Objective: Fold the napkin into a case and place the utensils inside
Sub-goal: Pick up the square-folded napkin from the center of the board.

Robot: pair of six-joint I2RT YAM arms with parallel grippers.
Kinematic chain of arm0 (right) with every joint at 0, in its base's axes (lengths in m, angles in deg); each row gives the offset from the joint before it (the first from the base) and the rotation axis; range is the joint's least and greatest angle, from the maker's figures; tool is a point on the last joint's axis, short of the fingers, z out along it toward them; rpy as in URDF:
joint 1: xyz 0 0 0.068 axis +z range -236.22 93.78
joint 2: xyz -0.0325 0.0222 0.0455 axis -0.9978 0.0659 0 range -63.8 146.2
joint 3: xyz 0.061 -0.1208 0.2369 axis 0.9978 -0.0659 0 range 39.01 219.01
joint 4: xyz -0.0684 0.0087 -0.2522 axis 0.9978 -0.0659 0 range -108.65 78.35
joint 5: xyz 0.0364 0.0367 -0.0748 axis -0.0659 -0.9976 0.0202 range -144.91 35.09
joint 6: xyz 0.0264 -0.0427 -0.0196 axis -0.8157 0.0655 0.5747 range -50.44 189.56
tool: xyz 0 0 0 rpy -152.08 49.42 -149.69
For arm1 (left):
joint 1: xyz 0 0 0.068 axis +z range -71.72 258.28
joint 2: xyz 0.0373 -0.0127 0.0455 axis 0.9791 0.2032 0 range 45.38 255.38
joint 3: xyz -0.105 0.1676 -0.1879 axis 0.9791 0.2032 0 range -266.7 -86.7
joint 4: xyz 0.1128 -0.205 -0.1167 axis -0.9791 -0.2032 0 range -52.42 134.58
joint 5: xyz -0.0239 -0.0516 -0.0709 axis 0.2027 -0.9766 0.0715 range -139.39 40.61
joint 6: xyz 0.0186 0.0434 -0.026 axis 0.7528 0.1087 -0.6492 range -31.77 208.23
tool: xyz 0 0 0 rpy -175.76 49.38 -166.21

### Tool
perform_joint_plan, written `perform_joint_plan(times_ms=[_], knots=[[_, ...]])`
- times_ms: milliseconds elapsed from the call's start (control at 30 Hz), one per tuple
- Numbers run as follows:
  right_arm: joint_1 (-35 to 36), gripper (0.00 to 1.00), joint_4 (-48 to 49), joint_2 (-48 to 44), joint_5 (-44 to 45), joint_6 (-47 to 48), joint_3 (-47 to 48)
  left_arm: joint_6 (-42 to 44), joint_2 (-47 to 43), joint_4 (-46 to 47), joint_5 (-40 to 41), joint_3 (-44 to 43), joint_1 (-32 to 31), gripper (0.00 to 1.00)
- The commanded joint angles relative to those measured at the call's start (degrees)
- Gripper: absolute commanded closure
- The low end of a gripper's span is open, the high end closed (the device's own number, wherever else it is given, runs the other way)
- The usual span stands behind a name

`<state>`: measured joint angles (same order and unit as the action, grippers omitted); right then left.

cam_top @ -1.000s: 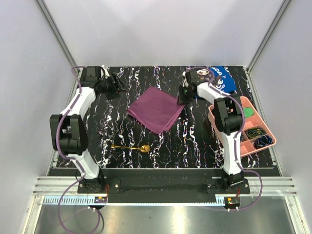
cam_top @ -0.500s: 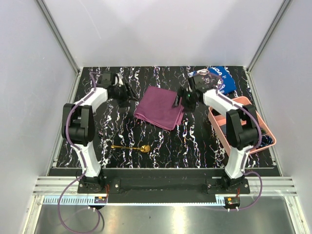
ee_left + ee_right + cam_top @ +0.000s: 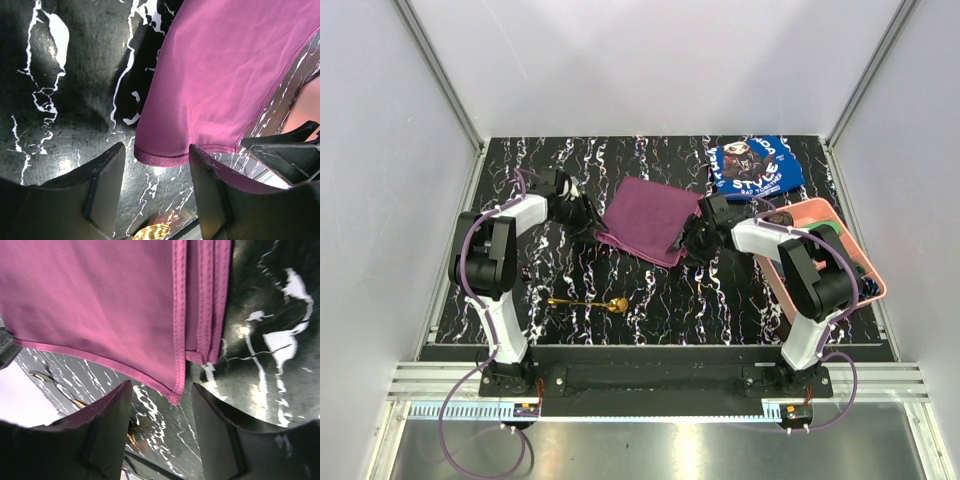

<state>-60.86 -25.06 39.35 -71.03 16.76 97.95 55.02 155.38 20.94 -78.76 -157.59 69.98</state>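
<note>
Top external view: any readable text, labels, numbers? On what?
"STYLE": white letters on the blue printed cloth at the far right of the table.
The other white lettering on that cloth, above and below that word: too small to read.
Plum-purple napkin, gold spoon, pink compartment tray: no text visible.

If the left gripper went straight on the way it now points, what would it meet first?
Most likely the napkin: its rounded edge lies just ahead of the left gripper, in line with the open jaws. Height over the cloth is unclear.
</note>
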Motion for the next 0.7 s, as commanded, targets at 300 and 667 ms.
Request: perform_joint_plan(times_ms=[300,667], knots=[[1.88,0.43,7.16,-2.61,2.23,-8.46,-5.06,-0.63,-0.66,4.04,1.15,-0.48,-0.23,0.62],[3.2,0.53,8.22,-4.89,5.92,-13.3,-9.45,-2.12,-4.52,6.93,1.77,4.71,-0.23,0.89]])
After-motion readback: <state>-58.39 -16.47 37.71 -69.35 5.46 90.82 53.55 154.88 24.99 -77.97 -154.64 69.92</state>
